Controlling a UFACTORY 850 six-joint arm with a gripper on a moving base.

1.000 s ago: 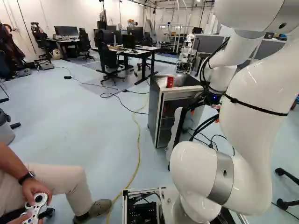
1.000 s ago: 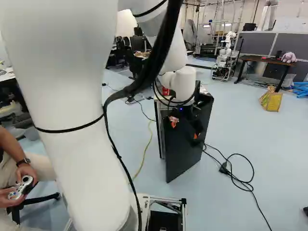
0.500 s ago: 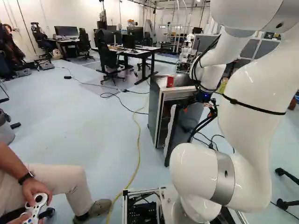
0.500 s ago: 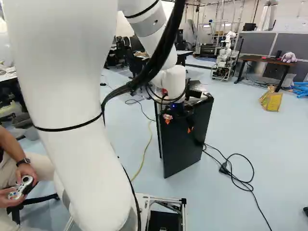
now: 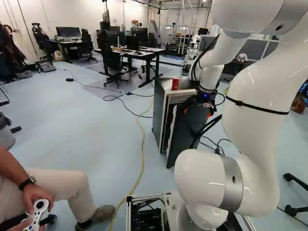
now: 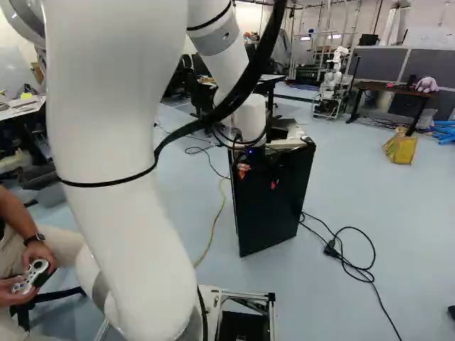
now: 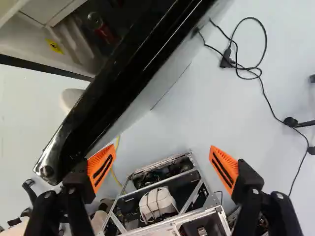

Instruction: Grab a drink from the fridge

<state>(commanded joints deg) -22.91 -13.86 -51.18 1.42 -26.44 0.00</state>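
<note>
Apparently, closing up is in hand: the pincer [image 7: 161, 149], fingers spread, is beside the ajar door [image 6: 270, 206]; a red can [image 5: 175, 83] stands atop the fridge [image 5: 159, 108]. Next calls for a gentle inward push.

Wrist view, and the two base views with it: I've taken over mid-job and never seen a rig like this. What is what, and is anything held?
The machine is one white arm on a moving base. Both base views look ahead past it, one from its left, one from its right, so they show the same fridge twice. The fridge's black door stands partly open, and a red can stands on top.

The wrist view looks along the gripper. Its orange pads are wide apart, with nothing held; one is close beside the door's edge. Past the door, what looks like another can is inside.

At the left of the left base view, a person's hands hold a controller.
</note>
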